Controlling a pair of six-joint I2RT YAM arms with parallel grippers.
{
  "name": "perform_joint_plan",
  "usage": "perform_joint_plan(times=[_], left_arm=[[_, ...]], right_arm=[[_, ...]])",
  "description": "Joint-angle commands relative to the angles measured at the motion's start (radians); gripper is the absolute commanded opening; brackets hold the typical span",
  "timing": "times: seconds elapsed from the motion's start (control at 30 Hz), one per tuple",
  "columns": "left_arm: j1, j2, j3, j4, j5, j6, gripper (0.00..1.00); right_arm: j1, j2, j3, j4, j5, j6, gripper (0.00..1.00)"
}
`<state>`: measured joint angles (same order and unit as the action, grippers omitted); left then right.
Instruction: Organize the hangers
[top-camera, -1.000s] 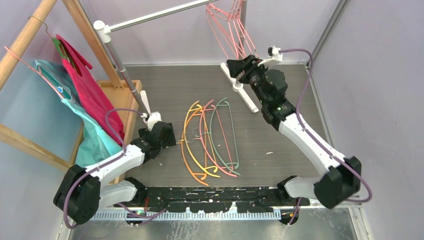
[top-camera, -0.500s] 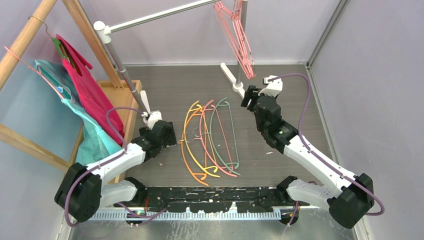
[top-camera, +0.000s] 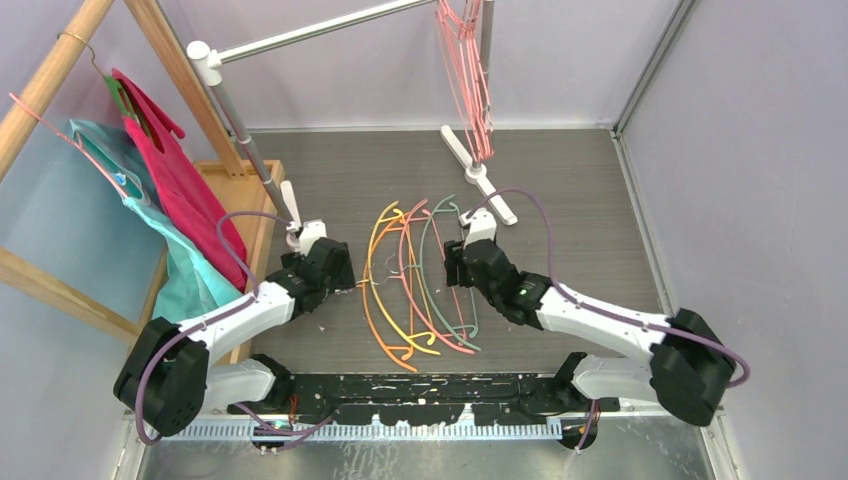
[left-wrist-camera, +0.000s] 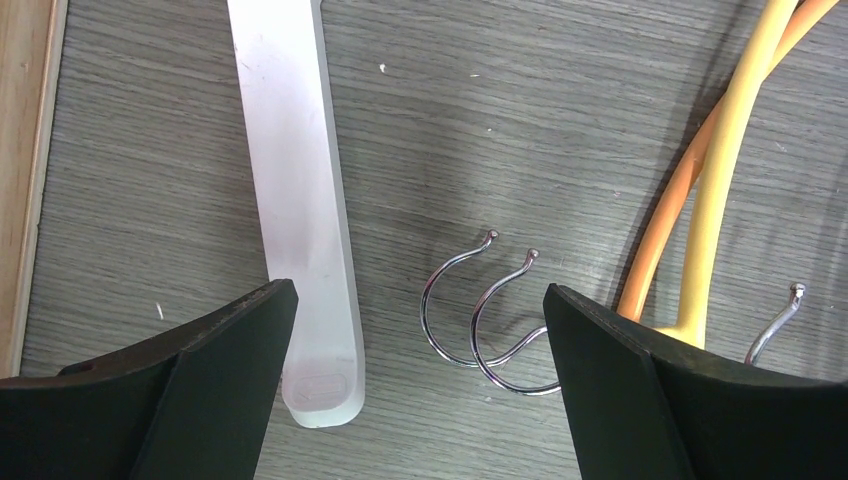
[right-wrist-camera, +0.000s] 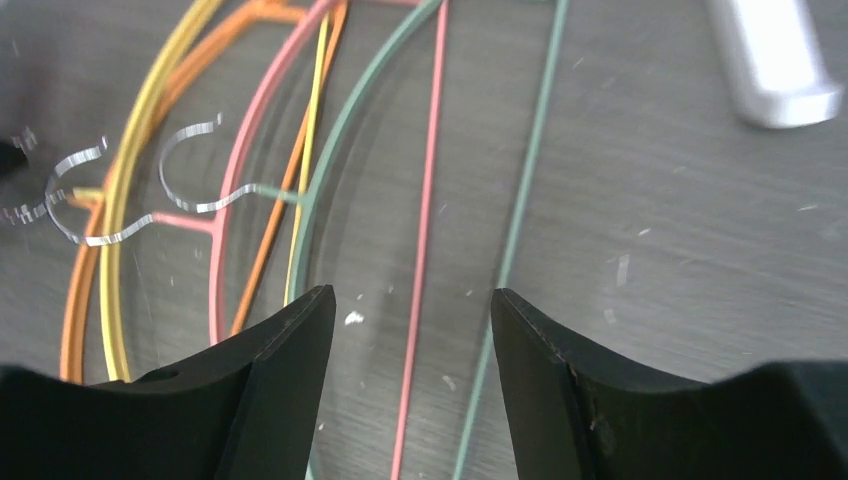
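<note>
The right pincer (right-wrist-camera: 410, 310) hangs spread above the pile of hangers (top-camera: 415, 285) on the table (top-camera: 580, 230). A thin pink wire bar (right-wrist-camera: 420, 250) runs between its fingers along the near-far line, with a dull green bar (right-wrist-camera: 520, 220) just right of it. The left pincer (left-wrist-camera: 420, 300), likewise spread, sits at the pile's left edge over two shiny metal hooks (left-wrist-camera: 480, 310), beside a smooth, curved yellow bar (left-wrist-camera: 720, 180). The right arm seems nearer that pink hanger, and more pink wire hangers (top-camera: 470, 80) hang on the far rail (top-camera: 300, 35).

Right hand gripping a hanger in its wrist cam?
No, the right hand is open, and the pink hanger and green hanger lie flat on the table in the gap between its spread fingers.
</note>
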<state>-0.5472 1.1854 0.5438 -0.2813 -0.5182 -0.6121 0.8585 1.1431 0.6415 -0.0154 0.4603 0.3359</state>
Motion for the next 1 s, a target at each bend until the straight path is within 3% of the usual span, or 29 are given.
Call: perform_joint_plan(times=[0.0, 0.3, 0.6, 0.97], left_arm=[[0.006, -0.025, 0.035, 0.019, -0.008, 0.002, 0.98], [0.006, -0.044, 0.031, 0.006, -0.009, 0.004, 0.98], [0.006, -0.065, 0.021, 0.009, -0.008, 0.002, 0.98], [0.006, -0.114, 0.014, -0.021, -0.014, 0.001, 0.98]], right_arm=[[0.011, 0.115, -0.007, 0.119, -0.203, 0.045, 0.64], [0.016, 0.299, 0.019, 0.215, -0.379, 0.082, 0.56], [0.025, 0.372, 0.021, 0.236, -0.403, 0.098, 0.49], [0.03, 0.33, 0.007, 0.223, -0.33, 0.109, 0.01]])
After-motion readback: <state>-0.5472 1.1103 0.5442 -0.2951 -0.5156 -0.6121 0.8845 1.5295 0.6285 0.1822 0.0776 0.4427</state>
